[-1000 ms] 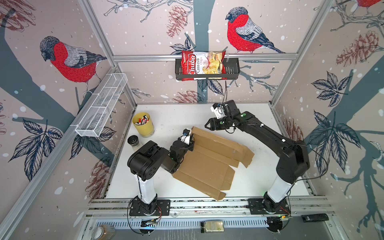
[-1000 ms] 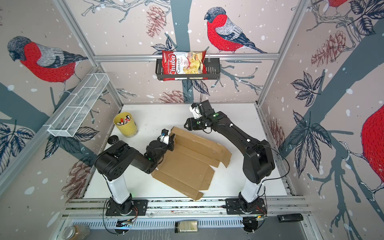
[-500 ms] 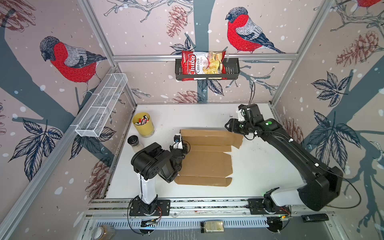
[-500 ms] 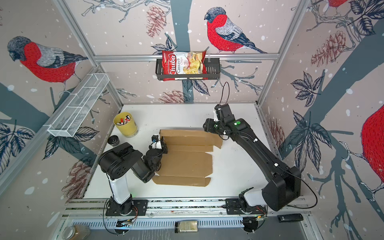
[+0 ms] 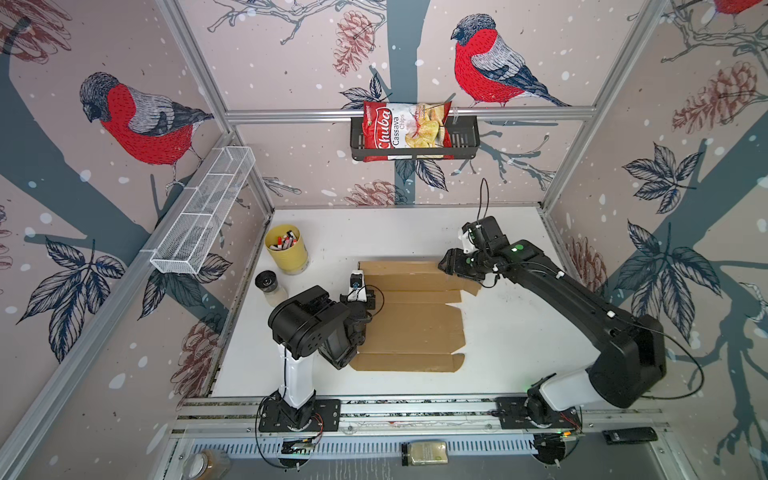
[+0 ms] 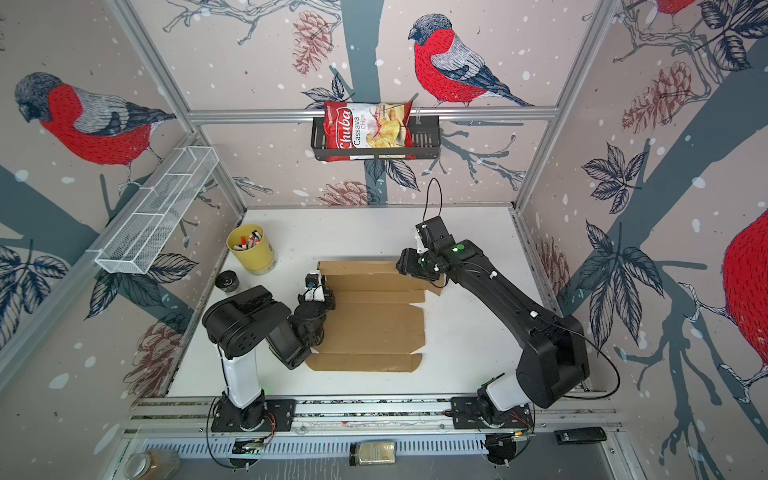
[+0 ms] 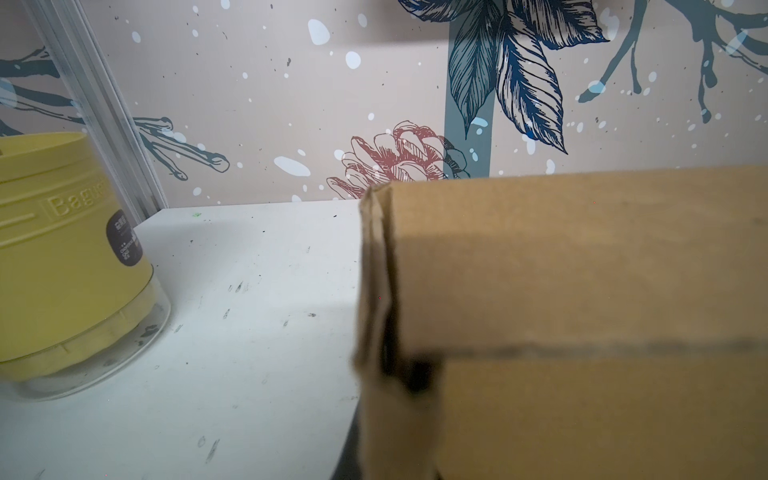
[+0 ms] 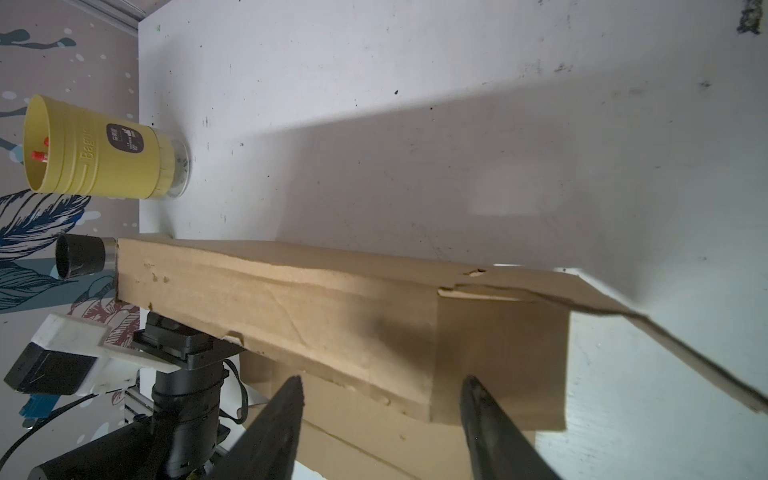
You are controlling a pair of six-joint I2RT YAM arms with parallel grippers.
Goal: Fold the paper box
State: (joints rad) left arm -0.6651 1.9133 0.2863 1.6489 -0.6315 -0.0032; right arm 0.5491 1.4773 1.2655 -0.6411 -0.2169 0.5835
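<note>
Standing box far wall: my left claw clamps left edge, right claw apart; next probably pinch corner flap.

The paper box is plain unprinted brown; the tabletop is white, flecked with dark scuffs. The cup is yellow with a dark label, the chip bag red and white in a black basket. The walls are pinkish beige, patterned with red-breasted grey birds, pine cones and blue-grey branches.

The paper box has swung from diagonal to square — right gripper now at its far-right corner.
</note>
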